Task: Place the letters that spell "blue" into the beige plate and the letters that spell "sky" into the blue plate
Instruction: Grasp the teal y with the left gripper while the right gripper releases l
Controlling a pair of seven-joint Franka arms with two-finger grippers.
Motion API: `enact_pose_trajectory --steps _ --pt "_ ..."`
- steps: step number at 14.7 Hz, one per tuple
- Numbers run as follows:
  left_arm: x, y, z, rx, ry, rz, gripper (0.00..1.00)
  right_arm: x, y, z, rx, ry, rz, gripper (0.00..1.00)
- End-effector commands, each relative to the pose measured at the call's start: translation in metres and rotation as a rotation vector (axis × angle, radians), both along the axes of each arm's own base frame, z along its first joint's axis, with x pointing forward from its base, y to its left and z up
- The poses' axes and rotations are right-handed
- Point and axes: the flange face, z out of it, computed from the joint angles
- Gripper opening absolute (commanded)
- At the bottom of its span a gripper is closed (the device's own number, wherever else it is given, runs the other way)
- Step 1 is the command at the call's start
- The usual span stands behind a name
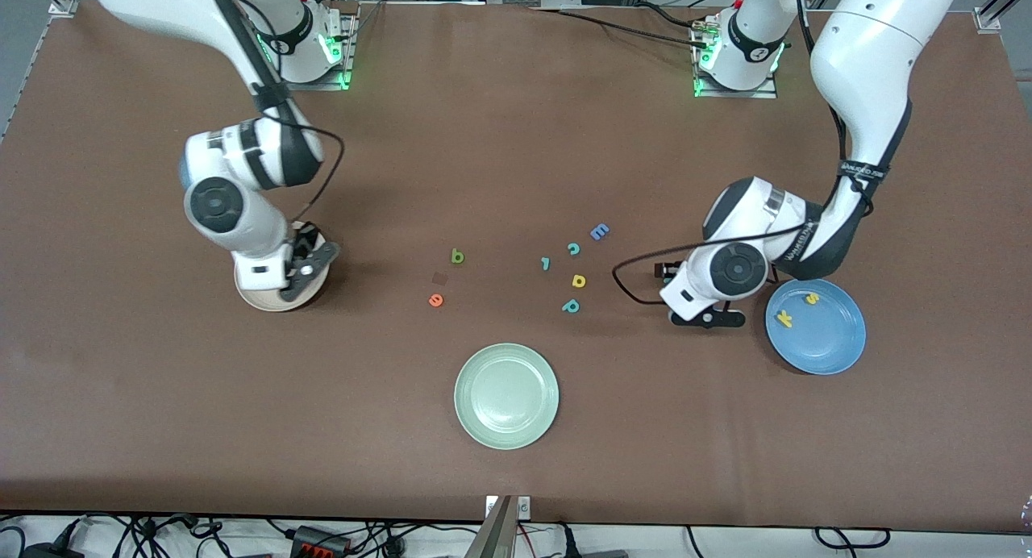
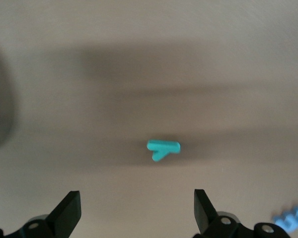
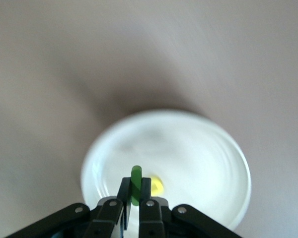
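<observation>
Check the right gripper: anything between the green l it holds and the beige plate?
Nothing visible. The right gripper is shut on the green l directly over the beige plate, where only a yellow letter lies, beside the drop spot.

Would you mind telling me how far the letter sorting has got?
Done: yellow k and s lie in the blue plate; a yellow letter is in the beige plate. In hand: the right gripper holds the green l over it; the open left gripper hovers over the teal y. Left: b, e, c, E, d, p and y.
</observation>
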Motion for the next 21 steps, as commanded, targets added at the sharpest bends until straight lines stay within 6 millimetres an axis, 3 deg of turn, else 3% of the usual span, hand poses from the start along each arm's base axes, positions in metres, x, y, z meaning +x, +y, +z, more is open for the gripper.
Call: enact_pose_trajectory --steps 1,4,7,9,11,12,13,15,17,19,21 --pt "-0.001 0.017 0.013 -0.062 0.01 -0.268 1.0 -0.018 -0.027 -0.014 -0.015 0.049 -0.06 0.05" --pt "-0.005 0.022 0.0 -0.136 0.002 -0.434 1.0 -0.025 -0.028 -0.028 -0.008 0.055 -0.065 0.05" --pt "-0.033 0.008 -0.013 -0.155 -0.042 -0.5 1.0 -0.025 -0.03 -0.039 -0.008 0.064 -0.07 0.07" --pt "-0.051 0.007 -0.021 -0.154 -0.08 -0.586 1.0 -0.025 -0.026 -0.046 -0.001 0.07 -0.071 0.18" --pt "-0.052 -0.004 -0.025 -0.128 -0.11 -0.756 1.0 -0.024 -0.02 -0.046 -0.005 0.061 -0.103 0.27" --pt "-0.052 -0.006 -0.028 -0.121 -0.119 -0.809 1.0 -0.025 -0.013 -0.05 -0.013 0.057 -0.137 0.52" --pt "-0.052 -0.01 -0.03 -0.133 -0.124 -0.851 0.99 -0.025 -0.002 -0.049 -0.016 0.047 -0.146 1.0" --pt "-0.048 -0.008 -0.046 -0.187 -0.151 -0.922 0.94 -0.015 0.008 -0.037 -0.016 0.021 -0.162 1.0" --pt "-0.038 0.015 -0.061 -0.237 -0.175 -0.975 0.85 -0.002 0.022 -0.022 -0.002 -0.018 -0.177 1.0" --pt "-0.036 0.019 -0.062 -0.246 -0.171 -1.017 0.7 0.004 0.059 -0.009 0.043 -0.044 -0.157 1.0" --pt "-0.038 0.014 -0.061 -0.245 -0.17 -1.025 0.53 0.006 0.114 -0.006 0.079 -0.057 -0.144 1.0"
